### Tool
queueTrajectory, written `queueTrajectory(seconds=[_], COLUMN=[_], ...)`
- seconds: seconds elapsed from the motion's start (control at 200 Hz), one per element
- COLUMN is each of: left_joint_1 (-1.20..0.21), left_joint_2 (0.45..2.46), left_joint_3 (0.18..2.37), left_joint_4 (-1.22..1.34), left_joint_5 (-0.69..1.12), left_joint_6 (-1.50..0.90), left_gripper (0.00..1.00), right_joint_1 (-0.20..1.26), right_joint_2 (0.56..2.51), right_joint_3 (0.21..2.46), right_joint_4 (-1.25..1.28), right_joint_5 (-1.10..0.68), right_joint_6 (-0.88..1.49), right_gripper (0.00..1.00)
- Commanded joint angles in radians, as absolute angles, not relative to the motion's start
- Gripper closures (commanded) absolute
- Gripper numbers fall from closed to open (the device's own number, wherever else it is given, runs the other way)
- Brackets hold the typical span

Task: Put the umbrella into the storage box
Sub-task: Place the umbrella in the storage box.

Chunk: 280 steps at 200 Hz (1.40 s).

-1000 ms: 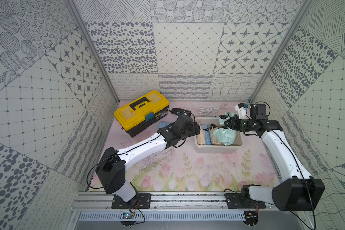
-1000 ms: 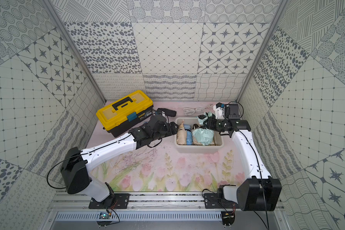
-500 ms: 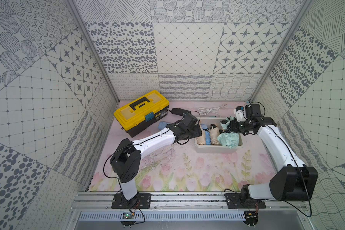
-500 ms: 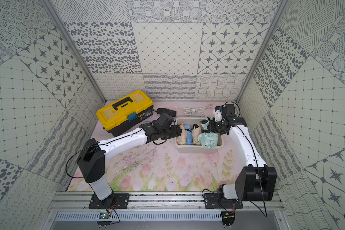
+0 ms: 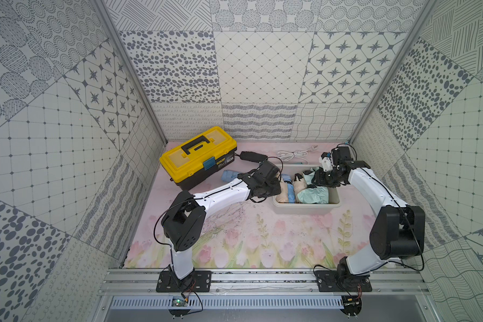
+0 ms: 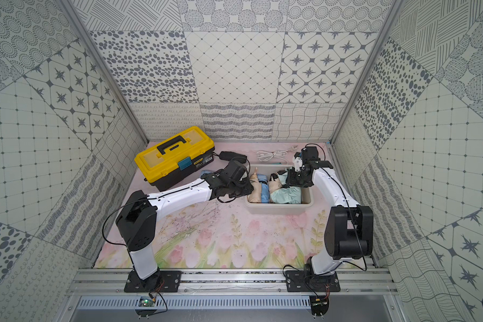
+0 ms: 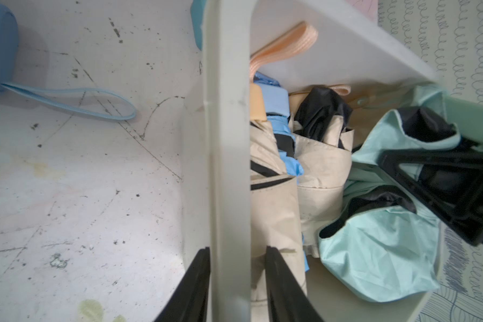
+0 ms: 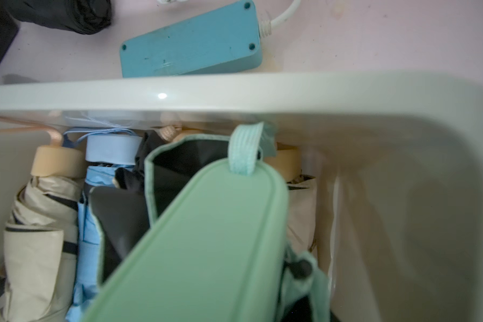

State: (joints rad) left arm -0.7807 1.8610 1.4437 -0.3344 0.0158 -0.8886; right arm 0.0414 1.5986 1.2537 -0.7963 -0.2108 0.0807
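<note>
The storage box [image 5: 307, 207] [image 6: 279, 209] is a white tub at the back right of the mat. In it lies a mint-green umbrella [image 5: 313, 195] [image 6: 286, 195] [image 7: 379, 251], folded but loose, beside beige and blue ones. My left gripper [image 5: 273, 189] [image 6: 248, 189] [image 7: 236, 249] straddles the box's left rim [image 7: 226, 139], one finger outside and one inside, shut on it. My right gripper [image 5: 319, 178] [image 6: 293, 178] hangs over the box's far right part. The umbrella's green handle [image 8: 207, 237] fills its wrist view and hides its fingers.
A yellow-lidded black toolbox [image 5: 197, 156] stands at the back left. A blue umbrella [image 5: 229, 175] lies between it and the box, a black umbrella [image 5: 253, 156] behind. A white cable [image 5: 293, 153] and a teal power strip [image 8: 190, 41] lie behind the box.
My left gripper has moved right to the box's left rim and closed on it. My right gripper has shifted slightly over the box with the mint umbrella's handle beneath it.
</note>
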Motion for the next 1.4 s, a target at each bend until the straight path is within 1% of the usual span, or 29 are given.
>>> queueTrajectory(seconds=[0.0,0.04,0.12,0.22,0.295,0.435,0.605,0.74,0.805,0.885,0.951,1.011,1.051,1.121,1.226,1.281,1.396], left_joint_1=[-0.768,-0.768,-0.770,-0.770,-0.769,-0.770,-0.770,-0.770,-0.770,-0.772,-0.772,-0.772,-0.772,-0.771,-0.770,-0.767,-0.757], left_joint_2=[1.870,1.870,1.869,1.871,1.870,1.865,1.865,1.866,1.865,1.860,1.858,1.854,1.850,1.843,1.821,1.800,1.751], left_joint_3=[1.456,1.455,1.456,1.460,1.461,1.460,1.459,1.459,1.457,1.457,1.454,1.451,1.449,1.447,1.454,1.451,1.456], left_joint_4=[-0.342,-0.339,-0.333,-0.330,-0.333,-0.336,-0.330,-0.329,-0.331,-0.332,-0.332,-0.330,-0.327,-0.320,-0.331,-0.324,-0.328], left_joint_5=[0.032,0.031,0.031,0.029,0.028,0.024,0.030,0.035,0.036,0.038,0.040,0.041,0.043,0.041,-0.002,-0.027,-0.070], left_joint_6=[-0.885,-0.887,-0.890,-0.890,-0.892,-0.892,-0.889,-0.884,-0.880,-0.876,-0.875,-0.874,-0.872,-0.863,-0.842,-0.824,-0.735], left_gripper=[0.70,0.71,0.73,0.74,0.75,0.75,0.77,0.81,0.82,0.84,0.83,0.81,0.77,0.65,0.45,0.39,0.33], right_joint_1=[0.051,0.051,0.051,0.051,0.058,0.121,0.171,0.175,0.175,0.175,0.175,0.175,0.175,0.175,0.175,0.174,0.173], right_joint_2=[1.583,1.567,1.514,1.427,1.372,1.303,1.295,1.347,1.372,1.381,1.373,1.352,1.330,1.275,1.181,1.135,1.050], right_joint_3=[1.261,1.262,1.266,1.251,1.220,1.136,1.030,0.998,0.996,0.996,1.005,1.023,1.041,1.070,1.085,1.078,1.050], right_joint_4=[-0.748,-0.745,-0.745,-0.737,-0.736,-0.762,-0.768,-0.761,-0.762,-0.756,-0.753,-0.752,-0.752,-0.738,-0.670,-0.623,-0.520], right_joint_5=[-0.175,-0.163,-0.130,-0.079,-0.064,-0.056,-0.067,-0.023,0.005,0.025,0.026,0.018,0.001,-0.041,-0.107,-0.138,-0.180], right_joint_6=[0.081,0.080,0.070,0.058,0.050,0.038,0.090,0.117,0.118,0.115,0.109,0.103,0.096,0.096,0.106,0.111,0.130], right_gripper=[0.33,0.27,0.21,0.19,0.24,0.37,0.49,0.55,0.56,0.57,0.54,0.48,0.42,0.33,0.25,0.22,0.21])
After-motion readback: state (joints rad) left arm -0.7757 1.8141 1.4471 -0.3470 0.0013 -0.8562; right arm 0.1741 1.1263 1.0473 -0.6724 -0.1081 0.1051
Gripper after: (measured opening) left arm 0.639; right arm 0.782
